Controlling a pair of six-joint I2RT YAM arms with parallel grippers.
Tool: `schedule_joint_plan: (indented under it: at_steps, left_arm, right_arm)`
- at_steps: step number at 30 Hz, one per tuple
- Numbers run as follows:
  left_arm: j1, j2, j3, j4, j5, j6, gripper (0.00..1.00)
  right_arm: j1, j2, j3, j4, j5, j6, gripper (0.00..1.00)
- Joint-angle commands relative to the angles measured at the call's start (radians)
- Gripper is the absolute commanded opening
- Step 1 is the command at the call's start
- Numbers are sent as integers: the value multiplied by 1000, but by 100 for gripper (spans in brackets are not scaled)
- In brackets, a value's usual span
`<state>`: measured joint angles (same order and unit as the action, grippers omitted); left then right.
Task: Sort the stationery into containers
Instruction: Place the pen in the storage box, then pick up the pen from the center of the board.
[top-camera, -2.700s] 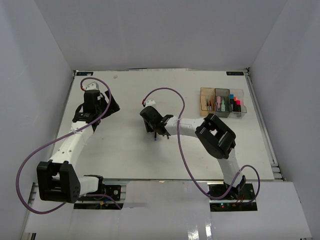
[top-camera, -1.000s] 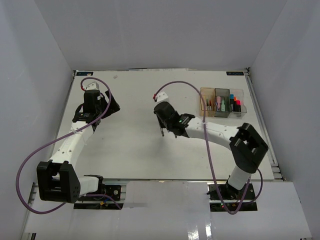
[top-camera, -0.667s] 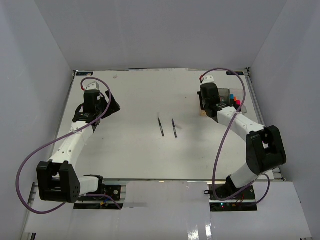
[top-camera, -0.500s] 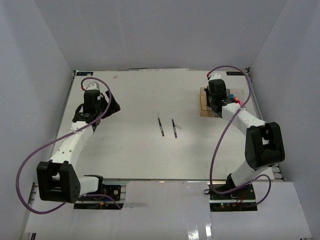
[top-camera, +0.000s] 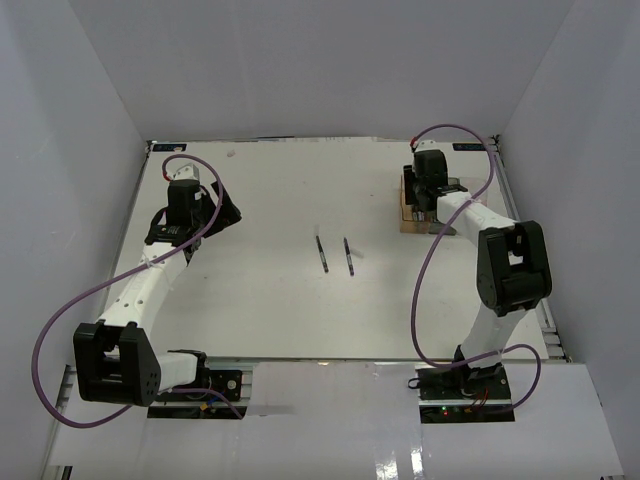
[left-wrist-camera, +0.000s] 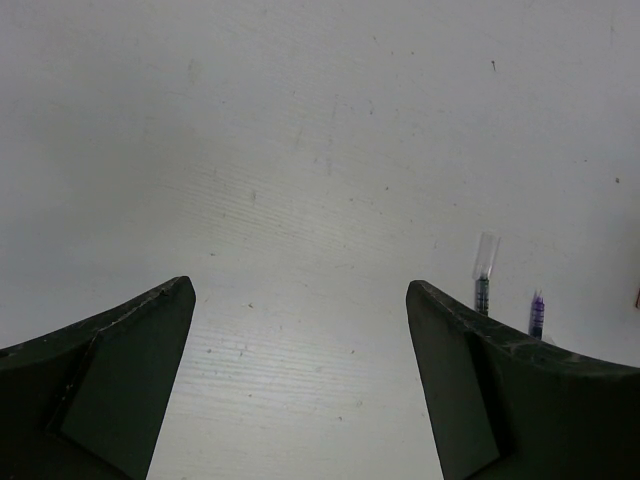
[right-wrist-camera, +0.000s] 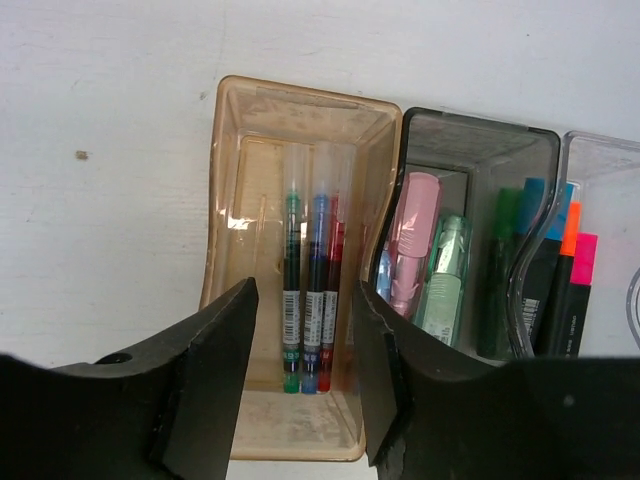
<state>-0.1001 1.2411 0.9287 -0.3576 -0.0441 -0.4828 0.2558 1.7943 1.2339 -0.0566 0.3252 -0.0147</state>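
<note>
My right claw hangs over the amber bin with its fingers spread apart and nothing between them. In the wrist view three thin pens lie flat on that bin's floor, touching side by side: a green pen, a blue pen and a red pen. Their long axes run 12 to 6 and their coloured ends are at 6. They sit toward the bin's 3 o'clock wall.

That wall touches the grey bin, where a pink marker and a mint marker also run 12 to 6. Further toward 3 is the clear bin. It holds an orange-capped highlighter and a pink-capped highlighter, both with caps toward 12. At 9 o'clock of the amber bin there is only white desk.

From above, the bins sit near the desk's 2 o'clock corner, close to the right rail, and my right arm covers most of them.

Two loose dark pens lie near the desk's middle, the left loose pen and the right loose pen. They are parallel and a little apart. Each runs roughly 11 to 5, well away from both claws and from the bins.

My left claw is at about 10 o'clock on the desk, near the left wall. Its fingers are wide apart over bare surface.
</note>
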Motion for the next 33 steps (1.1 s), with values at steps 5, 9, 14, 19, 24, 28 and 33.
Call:
schedule_joint_plan:
  at_steps: [5,9,14,19,24,28,33]
  left_arm:
    - [5,-14,4,19,23,7,98]
    - [7,-15,4,19,23,7,98]
    - [5,-12,2,19,23,7,98]
    - [7,-12,1,19,23,6,98]
    - [7,-19,1,19,20,9,98]
    - [7,-19,1,19,26,10,98]
    - [7,-22,2,20,29,10,98]
  right_arm:
    - [80,-162,-34,-2,-89,62,51]
    - [230,-236,-102,-12,-80,105,51]
    - [453,-193,-134,-6,-65,238,51]
    - [605,-37,-61,-35,3,301,50]
    - [668,53,-16,-48,58,331,47]
    - [669,111,-10,-52,63,348,46]
    - [671,146,-14,-48,66,345,42]
